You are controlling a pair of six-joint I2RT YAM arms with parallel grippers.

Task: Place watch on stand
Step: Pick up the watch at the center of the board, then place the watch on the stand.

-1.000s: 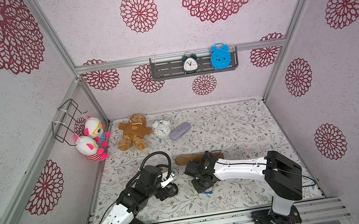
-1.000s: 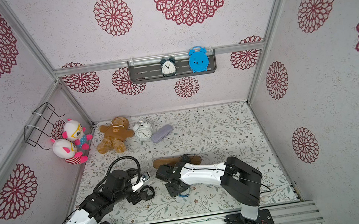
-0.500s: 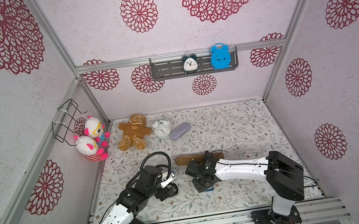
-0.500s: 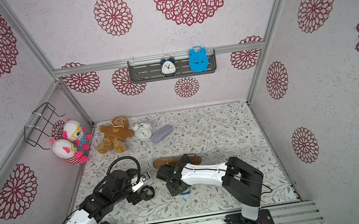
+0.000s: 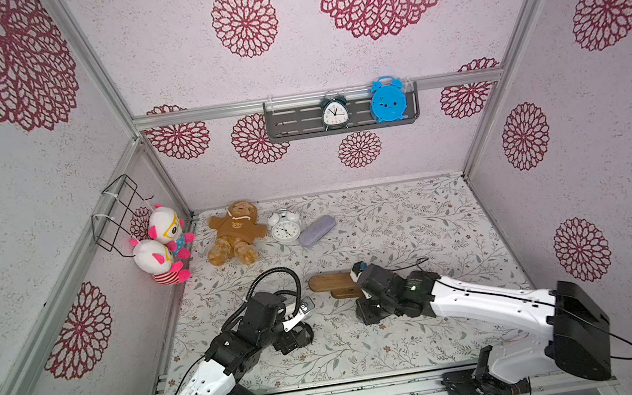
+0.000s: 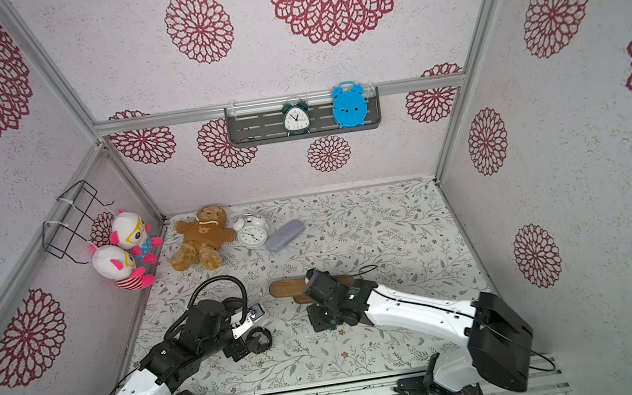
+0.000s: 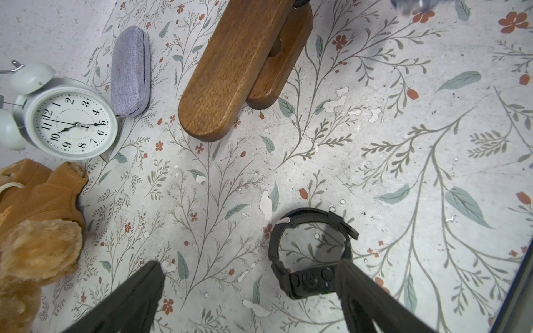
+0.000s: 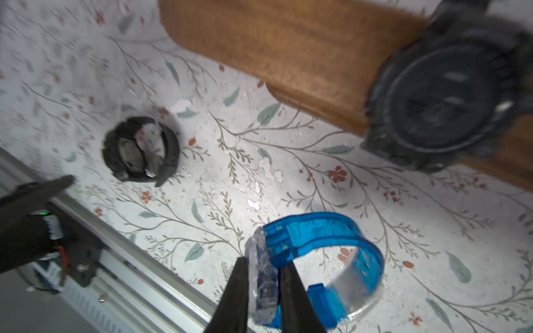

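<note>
Two arms reach low over the floral mat [image 5: 415,226]. The wooden stand [image 5: 328,283] sits mid-mat, its long bar running left-right with the rounded free end toward the left arm; a mounted black watch [image 8: 441,109] wraps the bar. The left gripper [image 7: 248,276] is spread wide and holds nothing, with a loose black watch [image 7: 310,253] on its side just beside one finger [image 7: 354,285]. The right gripper [image 8: 264,265] is pinched on the blue watch [image 8: 326,230] by its case, in front of the stand, band loop pointing away from the fingers.
</note>
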